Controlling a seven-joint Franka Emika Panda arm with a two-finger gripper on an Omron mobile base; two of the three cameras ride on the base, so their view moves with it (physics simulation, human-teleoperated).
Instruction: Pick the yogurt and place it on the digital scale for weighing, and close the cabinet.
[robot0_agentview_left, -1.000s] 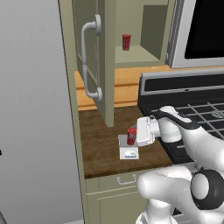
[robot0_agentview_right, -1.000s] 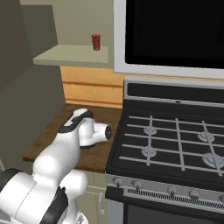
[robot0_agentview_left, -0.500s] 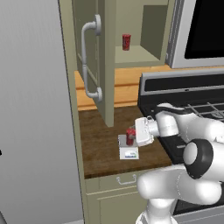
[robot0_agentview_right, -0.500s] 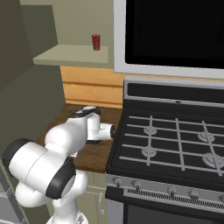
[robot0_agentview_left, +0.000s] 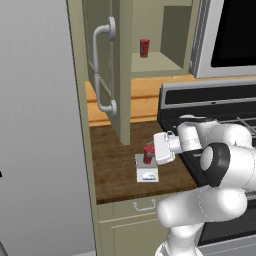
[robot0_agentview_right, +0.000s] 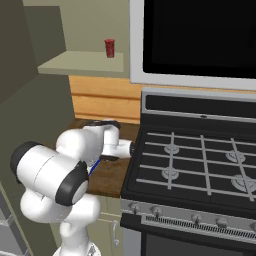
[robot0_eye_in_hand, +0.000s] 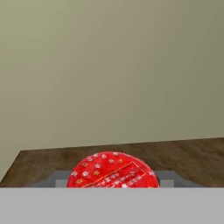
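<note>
**Weighing nearly sorted, cabinet door not yet shut**

Reading my left base view from the left, I see the cabinet (robot0_agentview_left: 106, 70) door standing wide open, swung out edge-on over the counter, its long pale bar handle (robot0_agentview_left: 102, 72) facing the grey wall. Inside, on the shelf (robot0_agentview_left: 155, 62), a twin red cup (robot0_agentview_left: 144, 48) stands well apart from the work; I leave it alone. Lower and further right, the yogurt (robot0_agentview_left: 148, 153) sits upright on the digital scale (robot0_agentview_left: 147, 171), which rests on the dark wood countertop (robot0_agentview_left: 112, 160) just beside the stove (robot0_agentview_left: 210, 107). The gripper (robot0_agentview_left: 156, 150) is right against the cup from the stove side.

In my hand view the yogurt's starred red lid (robot0_eye_in_hand: 113, 171) rises at the bottom edge with the gripper's grey fingers (robot0_eye_in_hand: 59, 178) showing on either side of it. The fingers are visible to me, but I cannot tell whether the pincer is pinching the cup or has let it go.

My judgement: the placing half looks done or all but done, pending a release and a clean withdrawal. The cabinet half is wholly left: I would need to reach the open door and swing it shut.
</note>
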